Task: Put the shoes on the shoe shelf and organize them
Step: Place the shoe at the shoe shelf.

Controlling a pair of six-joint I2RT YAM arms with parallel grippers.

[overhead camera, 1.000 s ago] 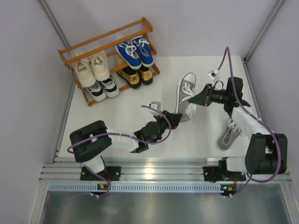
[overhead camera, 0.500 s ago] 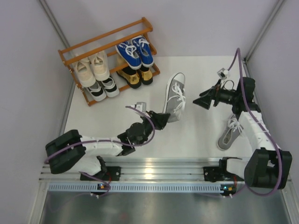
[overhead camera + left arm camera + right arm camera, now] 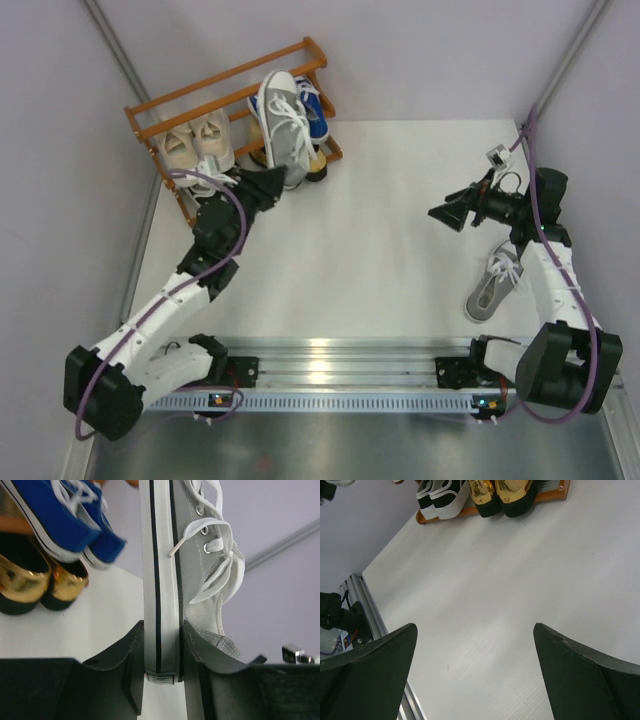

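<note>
The white worktop carries a wooden shoe rack at its far left corner. One grey sneaker lies near the right edge.

A lab test cell: plain lilac walls, aluminium rails, white tabletop.

The left arm is stretched far forward from its base. The left end effector is clamped by both fingers on the sole of a grey sneaker, which is held on edge. The right arm is raised and bent, and the right end effector is pointed leftward with its fingers spread wide.
</note>
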